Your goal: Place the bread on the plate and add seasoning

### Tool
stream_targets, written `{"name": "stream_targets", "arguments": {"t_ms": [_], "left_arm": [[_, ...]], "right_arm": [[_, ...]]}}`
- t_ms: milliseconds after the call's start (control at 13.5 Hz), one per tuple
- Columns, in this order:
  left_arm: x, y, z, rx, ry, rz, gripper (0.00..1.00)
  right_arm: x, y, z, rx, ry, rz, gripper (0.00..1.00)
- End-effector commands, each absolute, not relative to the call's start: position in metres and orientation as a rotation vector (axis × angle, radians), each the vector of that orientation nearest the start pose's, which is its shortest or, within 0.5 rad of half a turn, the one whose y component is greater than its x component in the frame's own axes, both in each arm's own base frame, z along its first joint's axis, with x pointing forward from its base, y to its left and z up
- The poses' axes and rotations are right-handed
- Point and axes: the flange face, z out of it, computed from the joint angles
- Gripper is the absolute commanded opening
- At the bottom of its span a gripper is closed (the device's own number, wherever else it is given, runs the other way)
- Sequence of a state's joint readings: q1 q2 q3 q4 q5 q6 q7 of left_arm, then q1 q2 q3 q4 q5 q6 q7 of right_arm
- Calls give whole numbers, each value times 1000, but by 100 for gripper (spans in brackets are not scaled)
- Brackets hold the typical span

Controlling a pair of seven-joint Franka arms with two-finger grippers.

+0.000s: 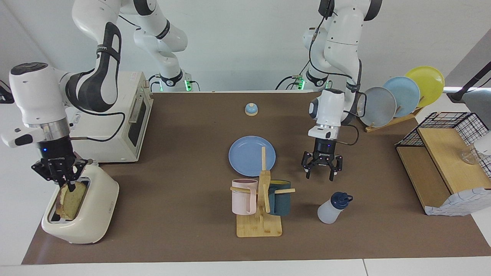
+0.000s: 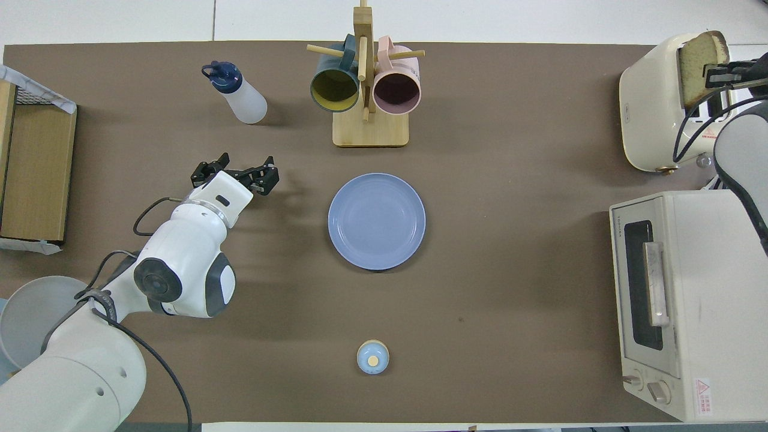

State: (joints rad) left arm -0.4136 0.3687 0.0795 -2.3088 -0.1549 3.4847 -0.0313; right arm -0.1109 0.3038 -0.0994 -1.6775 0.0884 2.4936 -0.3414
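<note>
At the worktop corner by the right arm, the right gripper [image 1: 64,183] has its fingers clamped on the speckled tan toast slice [image 1: 71,199] standing in the cream toaster [image 1: 92,214], so a straight upward pull should free it, while the left gripper [image 1: 321,173], fingers apart, hangs between the periwinkle-blue round plate [image 1: 245,159] and the white navy-capped bottle [image 1: 332,209].

At lower left of the frame, the right gripper [image 1: 69,184] pinches the bread [image 1: 71,200] in the toaster [image 1: 96,207]; the left gripper [image 1: 322,174] (fingers spread) hangs right of centre, just behind the bottle [image 1: 333,208].
</note>
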Motion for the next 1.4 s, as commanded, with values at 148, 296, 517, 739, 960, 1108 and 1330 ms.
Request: {"name": "stream_targets", "arguments": {"t_ms": [148,296,517,739,960,1108,1330], "left_arm": [[572,-180,278,-2865,193,-1333,100],[580,-182,280,-2847,200,-1353,100],[595,-184,281,-2826,200,-1385,100],[606,-188,271,-2812,210,-1388,100],[617,-190,281,-2794,206,-1433,100],[621,-187,278,-2787,203,-1430,100],[630,-182,282,-2786,198,-1424,100]], "right_arm": [[685,-137,514,-3127,-250,-698,0],[678,-120,546,-3110,-277,-531,0],[648,-64,580,-3083,-26,-261,0],[633,17,613,-3042,25,-283,0],[618,85,619,-3022,-114,-224,0],[600,147,608,-3008,-116,-180,0],[582,228,573,-2854,133,-176,0]]}}
